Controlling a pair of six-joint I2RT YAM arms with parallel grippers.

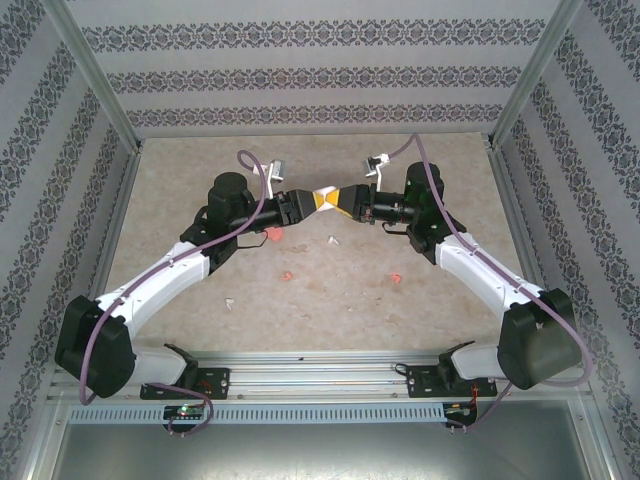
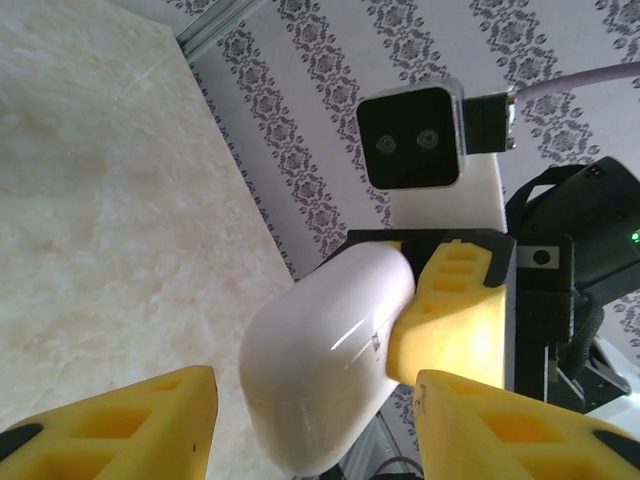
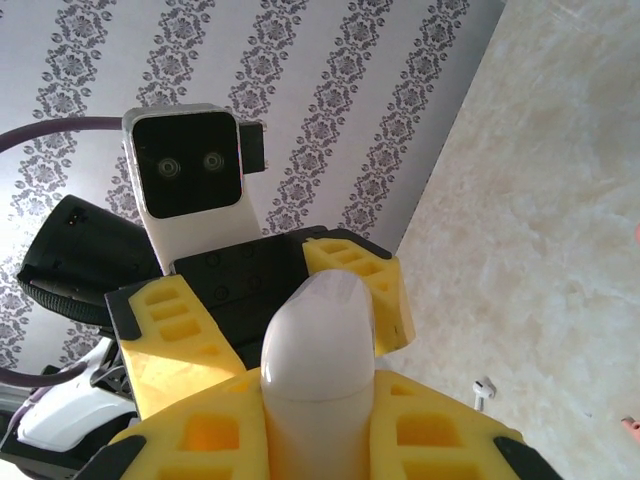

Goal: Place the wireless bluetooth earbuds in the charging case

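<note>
White charging case: pinched at one end between the jaws of my right gripper. My left gripper: jaws spread around its other end. Two white earbuds: loose on the table, below both jaws.

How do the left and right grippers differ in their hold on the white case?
The right gripper clamps the charging case between both fingers; the left gripper is open, with a gap beside the case. The left gripper reaches in from the left, the right gripper from the right, tips facing. Both have yellow fingers.
</note>
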